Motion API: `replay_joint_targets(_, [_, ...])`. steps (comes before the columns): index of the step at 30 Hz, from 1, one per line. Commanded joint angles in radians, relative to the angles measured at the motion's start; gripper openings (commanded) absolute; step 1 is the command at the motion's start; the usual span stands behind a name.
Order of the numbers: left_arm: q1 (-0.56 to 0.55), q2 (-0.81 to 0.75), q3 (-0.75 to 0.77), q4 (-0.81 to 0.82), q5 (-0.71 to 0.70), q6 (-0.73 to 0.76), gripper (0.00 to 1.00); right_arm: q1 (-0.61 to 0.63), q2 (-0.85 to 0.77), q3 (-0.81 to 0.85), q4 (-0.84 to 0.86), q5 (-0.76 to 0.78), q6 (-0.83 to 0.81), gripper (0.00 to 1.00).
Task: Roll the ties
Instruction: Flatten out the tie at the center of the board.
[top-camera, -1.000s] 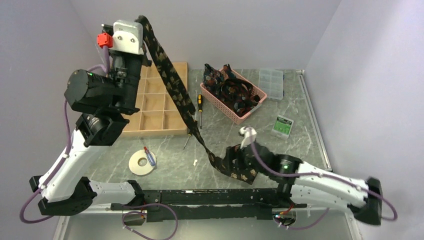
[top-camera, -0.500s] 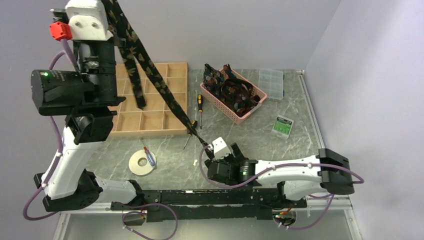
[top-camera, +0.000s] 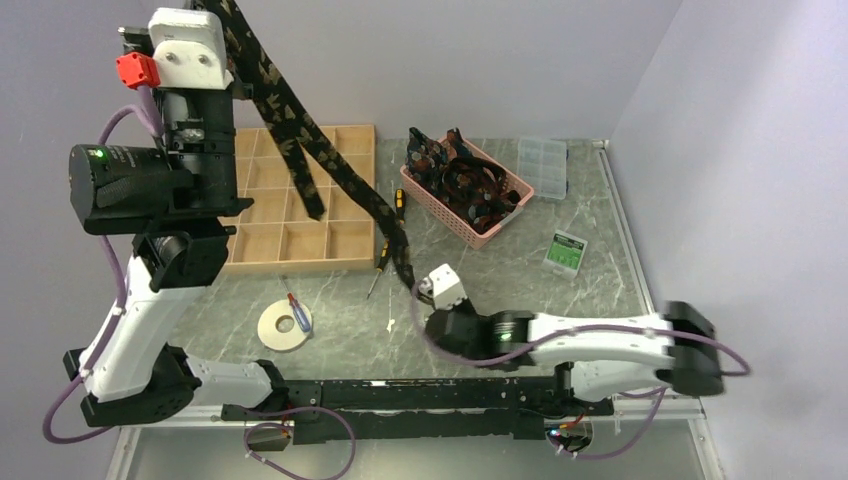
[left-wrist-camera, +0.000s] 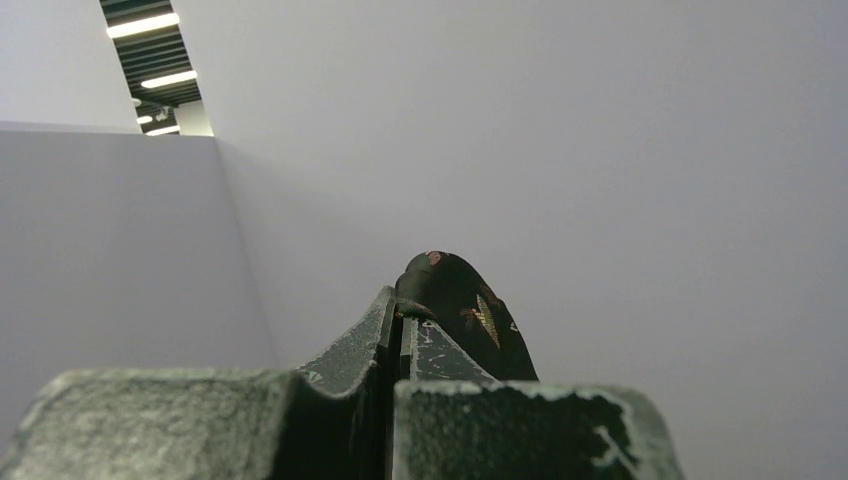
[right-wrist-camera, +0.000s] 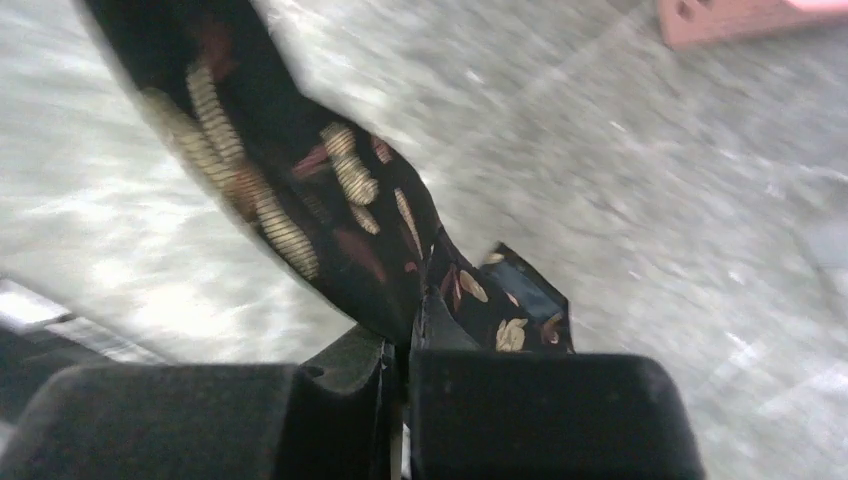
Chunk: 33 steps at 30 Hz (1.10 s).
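We judge that no rolling has begun. One tie (top-camera: 345, 185) hangs slightly slack from the upper left of the frame to its centre, and other ties (top-camera: 462, 178) wait in the basket (top-camera: 447, 222). The left gripper (left-wrist-camera: 401, 322) is clamped tight on the tie's upper part. The right gripper (right-wrist-camera: 400, 335) pinches its lower end, jaws nearly together.

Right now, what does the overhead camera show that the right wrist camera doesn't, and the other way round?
Only the overhead: the left arm holding the tie up high, its short end dangling free, plus the wooden tray and the tape roll. Only the right wrist: the right gripper pinched shut on the tie's lower end, its leaf pattern close up but blurred. Both: the tie, the pink basket and the grey table.
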Motion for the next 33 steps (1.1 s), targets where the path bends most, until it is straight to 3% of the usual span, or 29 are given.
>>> replay_joint_targets(1, [-0.003, -0.071, -0.061, 0.012, -0.028, 0.008, 0.03, -0.130, -0.355, 0.084, 0.118, -0.517, -0.237, 0.00])
replay_joint_targets(4, [-0.002, -0.124, -0.138, -0.039, -0.023, -0.049, 0.03, -0.251, -0.459, 0.283, -0.042, -0.841, -0.301, 0.00])
replay_joint_targets(7, [-0.002, -0.180, -0.246, -0.079, 0.020, -0.122, 0.03, -0.262, -0.468, 0.547, -0.266, -0.935, -0.328, 0.00])
replay_joint_targets(10, [-0.003, -0.225, -0.348, -0.120, 0.112, -0.206, 0.03, -0.262, -0.450, 0.697, -0.438, -0.846, -0.326, 0.00])
replay_joint_targets(13, [-0.003, -0.256, -0.452, -0.137, 0.186, -0.269, 0.03, -0.263, -0.420, 0.734, -0.477, -0.753, -0.322, 0.00])
replay_joint_targets(16, [-0.003, -0.283, -0.554, -0.134, 0.190, -0.300, 0.03, -0.341, -0.337, 0.671, -0.415, -0.810, -0.374, 0.00])
replay_joint_targets(20, [-0.003, -0.345, -0.698, -0.098, 0.115, -0.282, 0.03, -0.693, -0.225, 0.473, -0.169, -1.251, -0.378, 0.00])
replay_joint_targets(23, [-0.002, -0.400, -0.774, -0.083, 0.014, -0.240, 0.03, -0.848, -0.111, 0.338, 0.003, -1.469, -0.346, 0.00])
replay_joint_targets(27, [-0.003, -0.475, -0.846, -0.048, -0.152, -0.169, 0.03, -0.899, 0.072, 0.282, 0.113, -1.541, -0.328, 0.00])
replay_joint_targets(33, [-0.003, -0.510, -0.933, 0.104, -0.347, 0.019, 0.03, -0.933, 0.377, 0.326, 0.145, -1.473, -0.308, 0.00])
